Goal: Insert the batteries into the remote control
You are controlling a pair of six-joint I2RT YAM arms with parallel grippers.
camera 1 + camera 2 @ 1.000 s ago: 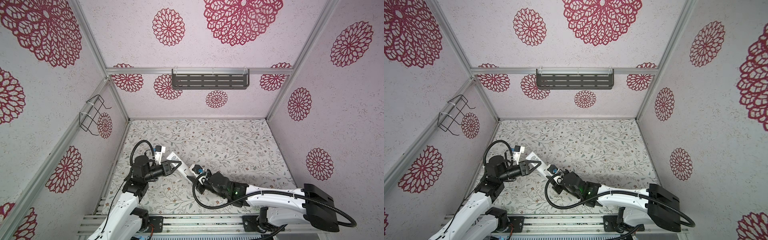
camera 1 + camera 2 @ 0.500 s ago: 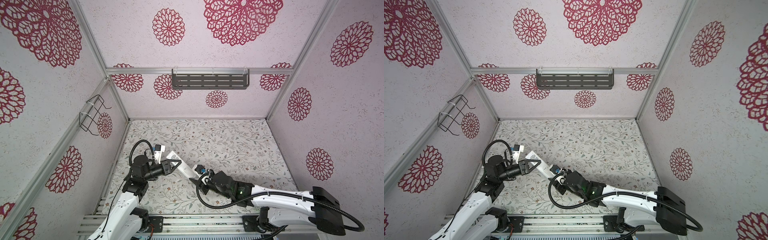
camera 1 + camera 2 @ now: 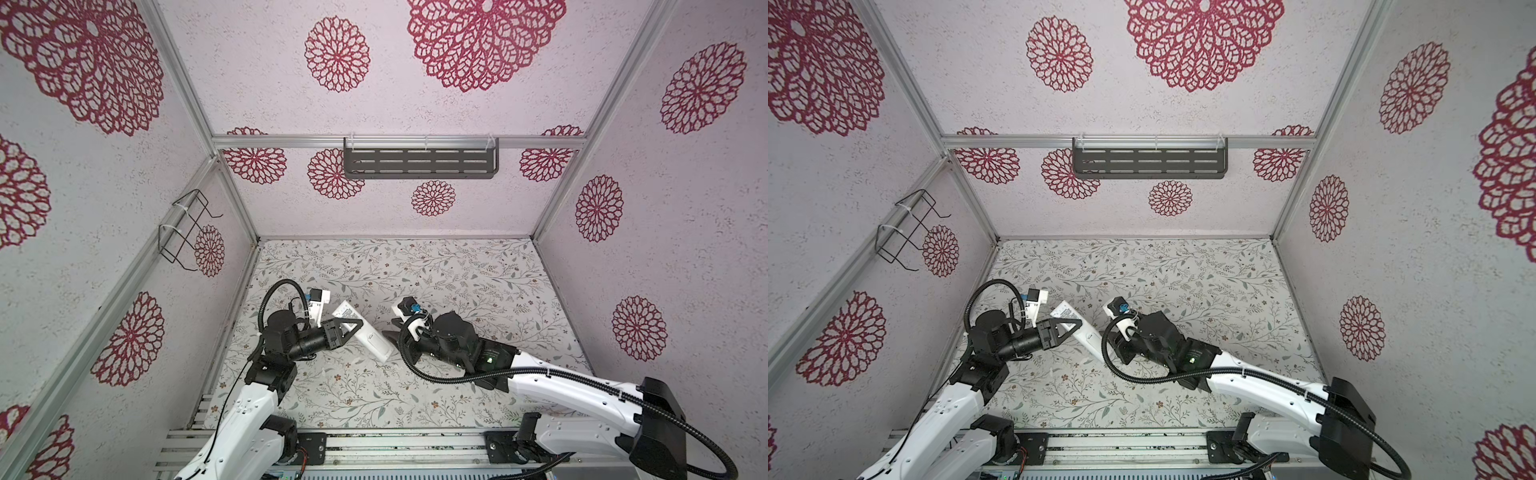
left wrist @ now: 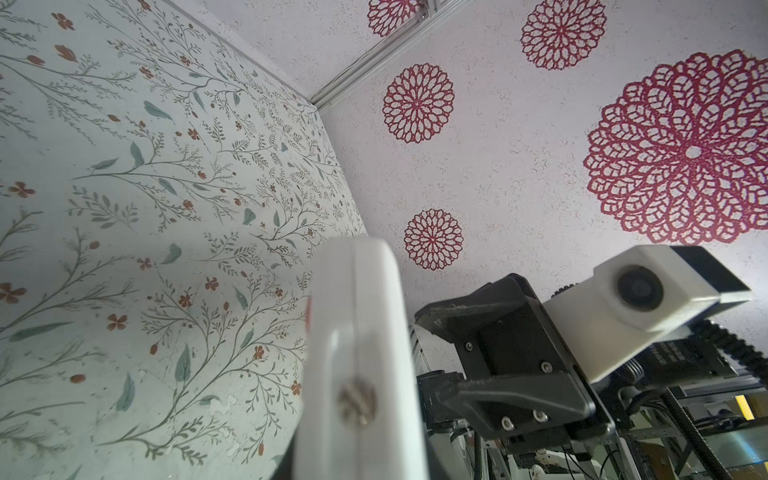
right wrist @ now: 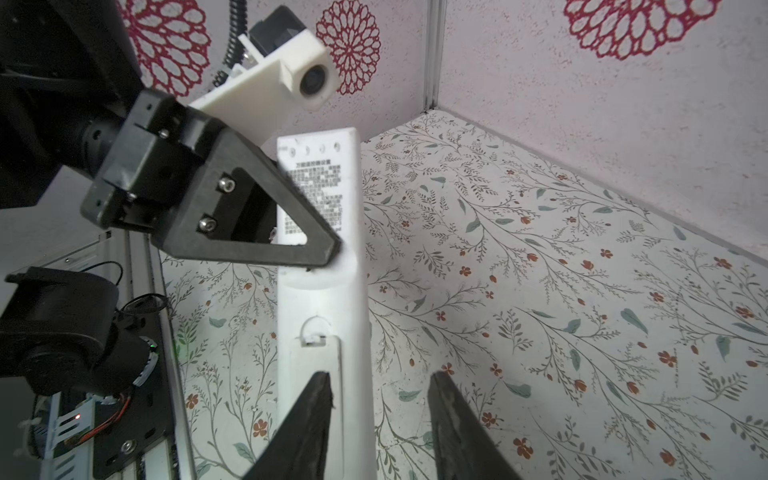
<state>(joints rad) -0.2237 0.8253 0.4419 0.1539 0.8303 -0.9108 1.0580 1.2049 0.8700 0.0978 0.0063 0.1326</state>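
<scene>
Since 1 s ago: right arm's wrist end has shifted toward 1 o'clock and its black elbow block [image 3: 656,419] toward 4 o'clock. Left arm and remote control [image 3: 371,338] hold approx. the same spot.

Item 1, remote control. In both top views it sits just 9 o'clock of centre on the table [image 3: 478,282], long axis running 11 to 5 o'clock. Back side faces up; the printed label [image 5: 322,195] is at the 11 o'clock end. It looks raised off the table; clearance at the 5 o'clock end can't be confirmed.

Item 2, left gripper [image 3: 360,323]. It reaches in from 8 o'clock, clenched across the remote control's 11 o'clock half. In the right wrist view one black triangular finger lies over the label edge; the opposite finger is hidden behind the body.

Item 3, right gripper [image 5: 380,376]. It is at the remote control's 5 o'clock end, jaws parted, grasping nothing. One fingertip overlaps the hatch panel [image 5: 328,357], which has its latch notch just above. The other fingertip stands off to the side over the table, w/ the remote control's long edge in the gap. Contact btwn fingertip and hatch panel: can't tell.

Item 4, left wrist view. Remote control is seen end-on and blurred, w/ the right gripper just beside it, apart, and its white wrist cam [image 4: 640,291] behind.
</scene>
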